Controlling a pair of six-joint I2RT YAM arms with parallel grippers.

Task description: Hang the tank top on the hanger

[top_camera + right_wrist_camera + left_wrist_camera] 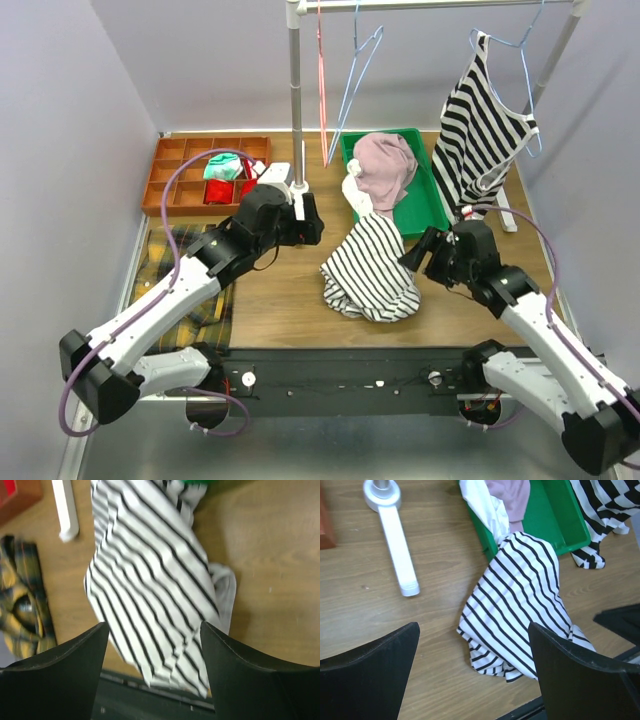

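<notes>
step: the pick-up, as i judge it. nothing is gripped and the tank top is not on the hanger.
tank top (372, 268): a crumpled heap near the middle of the desk (280, 300), at 7 o'clock of the green bin (428, 205). its far end seems to touch the bin's near corner.
hanger (352, 95): light-blue wire, bare, hooked on the rail at 12 o'clock of the heap and well apart from it. a pink-red hanger (322, 80) hangs just beside it at 9 o'clock.
left claw (474, 627): fingers spread apart, nothing between them, hovering at 10 o'clock of the heap.
right claw (152, 630): fingers apart and empty, just beside the heap at 3 o'clock, looking down on the stripes.
to leave alone: the bold-striped top (480, 120) hanging at 2 o'clock and the pink garment (385, 165) in the bin.
next move: i think one claw must come down on the cloth and pinch an edge. i cannot pick out a strap or neckline in this heap, so the lift should shake it open before i go for the hanger.
</notes>
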